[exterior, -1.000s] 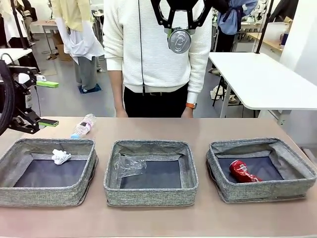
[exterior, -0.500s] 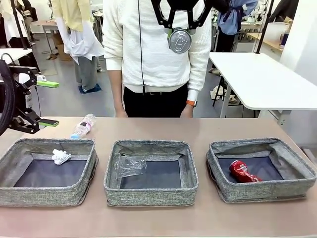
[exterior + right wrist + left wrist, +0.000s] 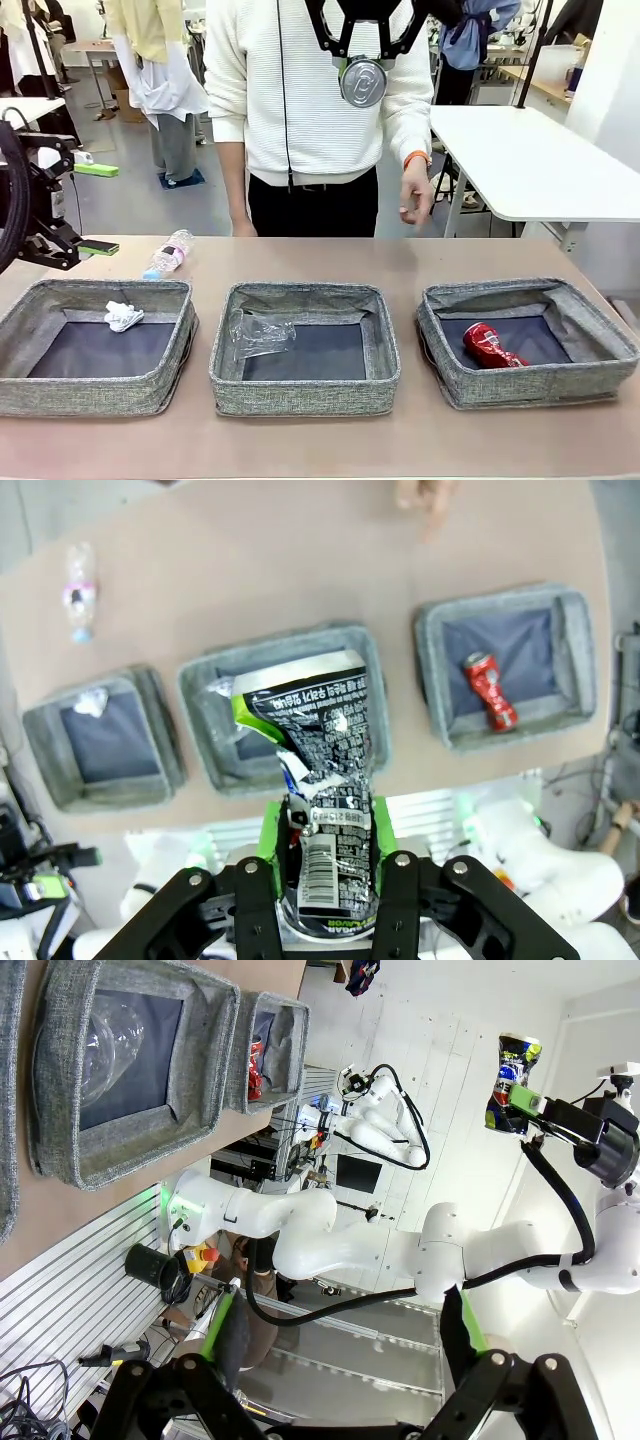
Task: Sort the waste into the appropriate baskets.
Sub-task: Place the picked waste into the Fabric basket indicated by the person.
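Baskets sat three in a row on the table (image 3: 420,450), grey woven fabric w/ dark floors. Left basket (image 3: 95,390) held a white tissue wad (image 3: 123,316) near its far wall. Middle basket (image 3: 305,395) held a crumpled clear plastic bottle (image 3: 258,334) against its left wall. Right basket (image 3: 530,385) held a red dented can (image 3: 491,346), lying tilted on the floor. From the right wrist cam, all three showed far below: tissue basket (image 3: 105,742), bottle basket (image 3: 200,695), can basket (image 3: 520,670) w/ the red can (image 3: 490,692).

Person in a white sweater stood at the far edge, one hand (image 3: 415,195) raised above the table, touching nothing.

Second clear bottle (image 3: 168,253) w/ pink label lay on the bare table just behind the left basket, outside any bin.

Right gripper (image 3: 325,825) was high above the table, pads pinching a crushed dark can (image 3: 318,755) w/ white print, on its side; front cam showed its round end (image 3: 362,82).

Left gripper (image 3: 335,1345) was off the table's left side, fingers spread wide, nothing between them.
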Action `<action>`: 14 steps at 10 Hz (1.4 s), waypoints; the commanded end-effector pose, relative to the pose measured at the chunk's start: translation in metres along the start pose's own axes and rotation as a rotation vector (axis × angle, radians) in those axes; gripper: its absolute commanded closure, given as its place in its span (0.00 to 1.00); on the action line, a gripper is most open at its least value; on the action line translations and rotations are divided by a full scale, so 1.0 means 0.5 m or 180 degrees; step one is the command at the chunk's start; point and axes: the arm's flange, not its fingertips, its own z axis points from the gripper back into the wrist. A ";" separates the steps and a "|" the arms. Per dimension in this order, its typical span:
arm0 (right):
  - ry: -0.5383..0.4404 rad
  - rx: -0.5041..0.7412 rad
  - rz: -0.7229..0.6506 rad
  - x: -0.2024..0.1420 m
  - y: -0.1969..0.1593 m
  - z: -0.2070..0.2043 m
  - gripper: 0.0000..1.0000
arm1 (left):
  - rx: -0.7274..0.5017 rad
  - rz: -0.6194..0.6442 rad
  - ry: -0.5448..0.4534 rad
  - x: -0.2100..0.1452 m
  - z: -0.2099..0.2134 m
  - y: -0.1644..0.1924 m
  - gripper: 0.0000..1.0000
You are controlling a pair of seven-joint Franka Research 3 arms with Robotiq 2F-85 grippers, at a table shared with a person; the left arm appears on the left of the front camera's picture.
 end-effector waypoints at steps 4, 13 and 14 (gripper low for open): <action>-0.0023 0.0008 -0.0004 -0.003 -0.001 0.001 0.61 | -0.0065 0.0039 -0.0012 -0.003 -0.003 -0.010 0.00; 0.0277 0.0103 -0.0115 0.010 -0.119 -0.108 0.61 | -0.0065 0.0039 -0.0012 -0.003 -0.003 -0.010 0.00; 0.0511 0.0372 -0.0057 0.005 -0.192 -0.167 0.61 | -0.0065 0.0039 -0.0012 -0.003 -0.003 -0.010 0.00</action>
